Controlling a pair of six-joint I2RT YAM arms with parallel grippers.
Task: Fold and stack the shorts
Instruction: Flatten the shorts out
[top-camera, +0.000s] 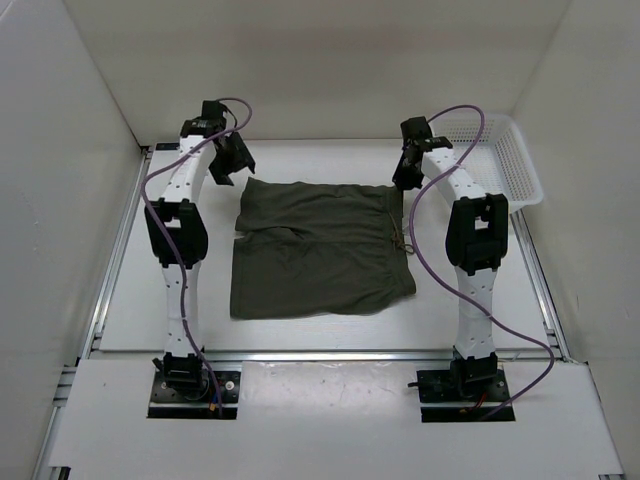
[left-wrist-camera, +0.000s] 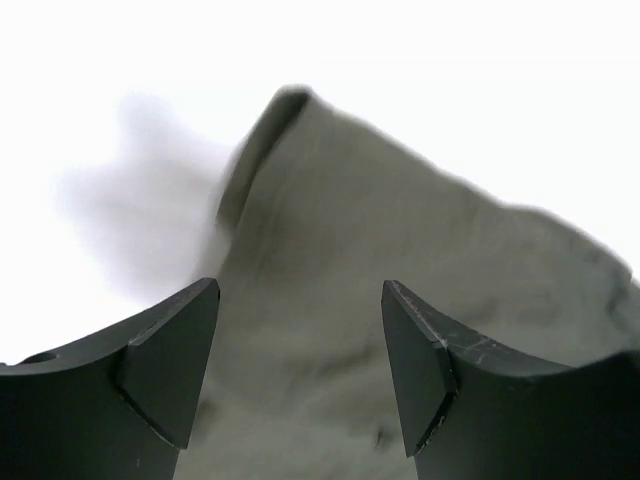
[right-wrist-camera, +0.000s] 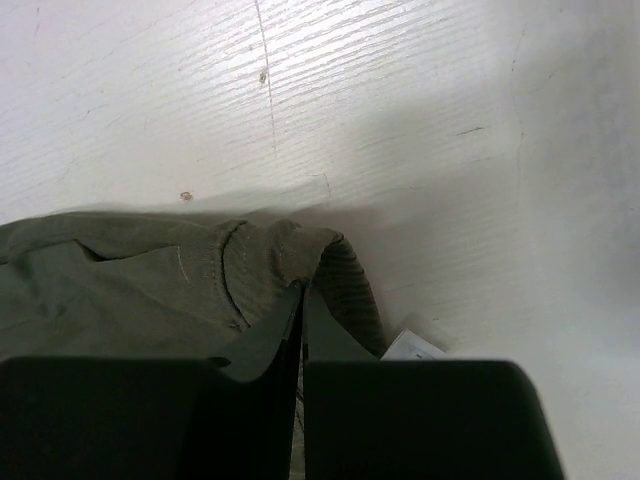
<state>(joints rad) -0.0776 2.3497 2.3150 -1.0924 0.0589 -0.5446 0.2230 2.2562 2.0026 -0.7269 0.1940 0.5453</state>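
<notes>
**A:** On the white table, between the two arms, is that the shorts?

**B:** Yes. They lie flat in a rough rectangle of dark olive cloth. The waistband runs along the right edge and a cord dangles over it.

**A:** What's the left gripper doing?

**B:** It hangs over the far left corner of the cloth. Its jaws stand wide apart with nothing between them. From its own camera you look straight through the gap at the fabric below.

**A:** And the right gripper?

**B:** It's at the far right corner, by the waistband. Its two fingers are pressed together, with only a hairline between them. The tips sit right at the ribbed edge of the cloth. I can't tell from here whether any fabric is pinched.

**A:** Anything else near that corner?

**B:** A small white tag peeks out beside the fingers, on the table side of the waistband.

**A:** And that white thing in the back?

**B:** It's a plastic basket, in the far right corner of the table. It's just beyond the right arm and apart from the shorts.
</notes>
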